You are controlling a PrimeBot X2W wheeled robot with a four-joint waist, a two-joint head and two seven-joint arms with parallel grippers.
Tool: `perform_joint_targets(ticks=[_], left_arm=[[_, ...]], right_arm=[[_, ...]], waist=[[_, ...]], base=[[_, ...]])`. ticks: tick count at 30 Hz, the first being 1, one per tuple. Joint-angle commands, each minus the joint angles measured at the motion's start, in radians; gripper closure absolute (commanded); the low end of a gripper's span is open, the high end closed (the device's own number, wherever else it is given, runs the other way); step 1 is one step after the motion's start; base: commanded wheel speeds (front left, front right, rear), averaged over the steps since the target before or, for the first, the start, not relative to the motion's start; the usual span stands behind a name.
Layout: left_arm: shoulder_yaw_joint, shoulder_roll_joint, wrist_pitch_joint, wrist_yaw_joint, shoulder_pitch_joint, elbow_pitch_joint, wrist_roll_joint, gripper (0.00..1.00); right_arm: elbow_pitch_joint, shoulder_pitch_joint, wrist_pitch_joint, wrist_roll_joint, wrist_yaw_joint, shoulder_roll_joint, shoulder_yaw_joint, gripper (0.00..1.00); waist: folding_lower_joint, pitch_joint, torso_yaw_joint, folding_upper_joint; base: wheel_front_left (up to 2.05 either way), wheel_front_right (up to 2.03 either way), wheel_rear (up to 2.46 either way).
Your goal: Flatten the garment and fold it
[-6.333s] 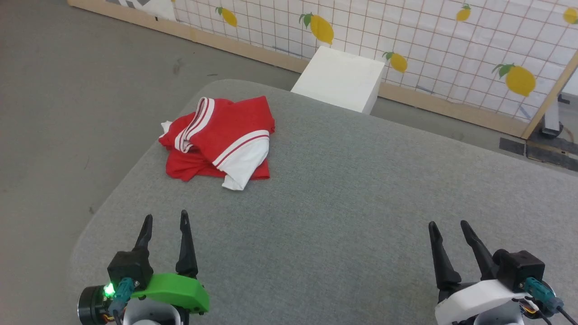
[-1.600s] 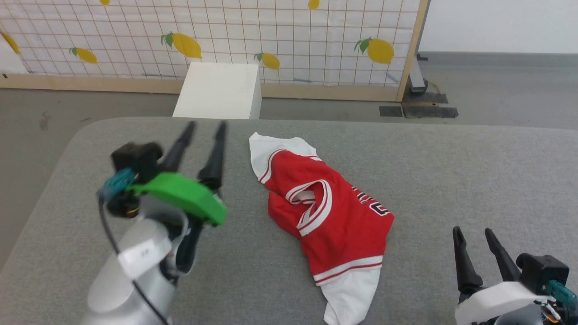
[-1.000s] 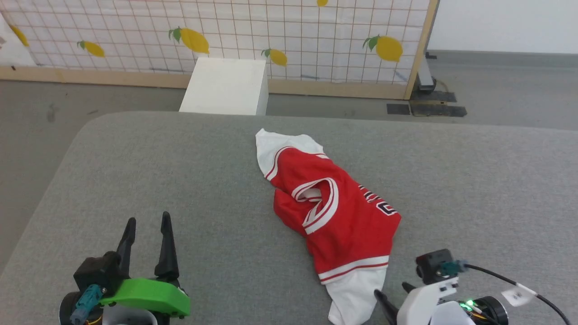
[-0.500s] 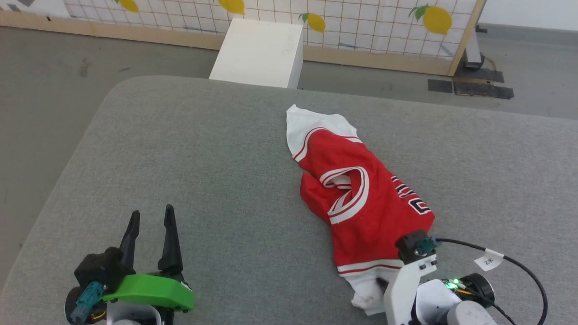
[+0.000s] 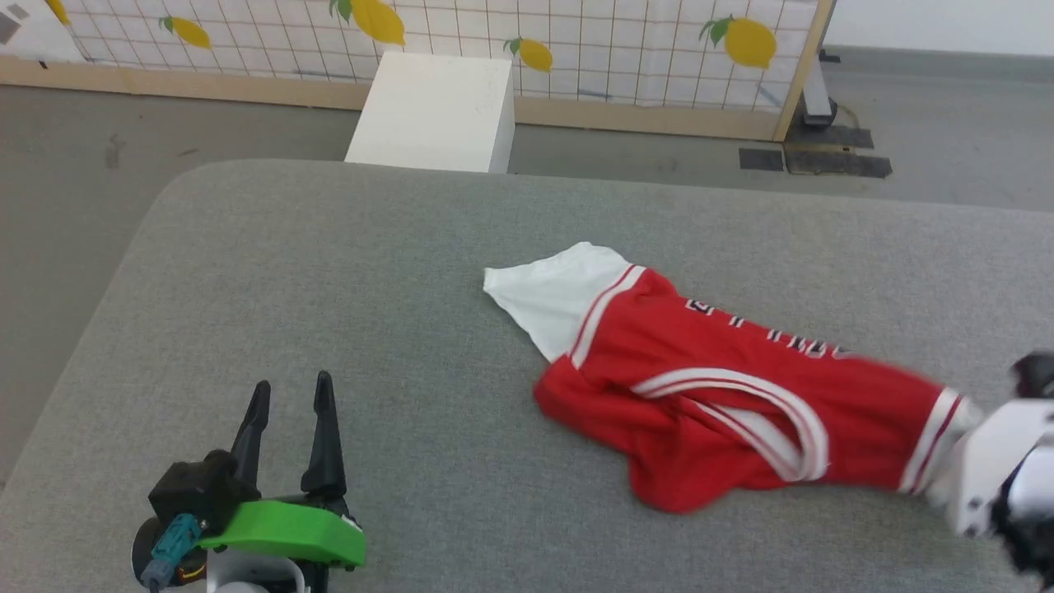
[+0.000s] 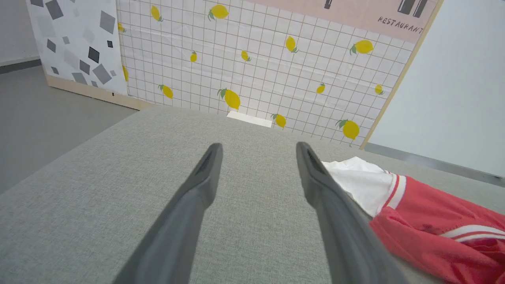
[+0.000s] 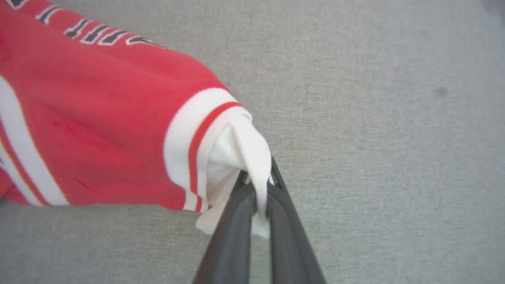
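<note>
The garment point(image 5: 725, 395), a red jersey T-shirt with white sleeves and striped trim, lies stretched left to right across the grey table. One white sleeve point(image 5: 556, 296) points left. The other white sleeve point(image 7: 240, 157) is pinched in my right gripper point(image 7: 258, 183), which is shut on it at the table's right side. The right arm's blurred white wrist housing point(image 5: 988, 469) shows at the far right of the head view. My left gripper point(image 5: 292, 391) stands open over bare table at the lower left, well apart from the shirt. In the left wrist view the left gripper point(image 6: 258, 150) is open, the garment point(image 6: 430, 225) to its right.
The grey padded table point(image 5: 329, 272) has a rounded far-left corner, with floor point(image 5: 74, 206) beyond it. A white box point(image 5: 432, 107) stands on the floor just behind the table. A lemon-patterned grid partition point(image 5: 626, 41) closes the back.
My right gripper has shut on the near white sleeve and dragged it to the right, stretching the garment out sideways. The head camera has shifted. The left gripper has stayed open.
</note>
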Motion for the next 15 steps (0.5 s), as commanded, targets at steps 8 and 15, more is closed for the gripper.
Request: perform_joint_targets(ticks=[8, 15], left_arm=[[0.001, -0.019, -0.005, -0.029, -0.042, 0.028, 0.009, 0.0], [0.015, -0.026, -0.005, -0.035, -0.033, 0.041, 0.012, 0.0]], right_arm=[[0.11, -0.147, -0.109, -0.117, -0.002, 0.021, -0.126, 0.0], [0.099, -0.152, -0.239, -0.091, -0.002, 0.073, -0.184, 0.0]], waist=[[0.0, 0.029, 0.003, 0.0], [0.0, 0.009, -0.011, 0.0]], base=[[0.0, 0.0, 0.0], [0.0, 0.0, 0.0]])
